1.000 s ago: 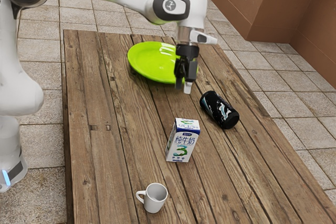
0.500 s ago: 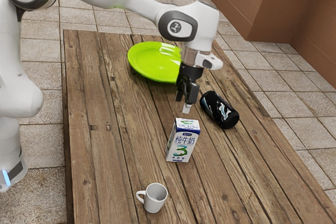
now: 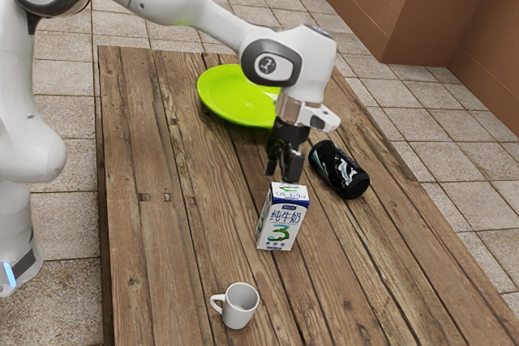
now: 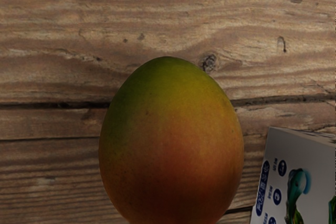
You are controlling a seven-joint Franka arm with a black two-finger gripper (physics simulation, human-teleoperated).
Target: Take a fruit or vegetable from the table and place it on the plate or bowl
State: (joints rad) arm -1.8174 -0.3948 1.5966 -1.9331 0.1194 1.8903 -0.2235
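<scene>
Mango lies on the counter, a milk carton crowding one side and a black can nearby. The arm reaches past the green plate — jaws pointing down, parted and empty, above the fruit.

This is a simulated room of a homely, domestic sort. A weathered plank table stands on a floor of beige stone tiles, with brown wooden panelling at the frame's upper right. Everyday household ware sits on the planks: a green plate, a milk carton, a white mug and a dark can.
</scene>
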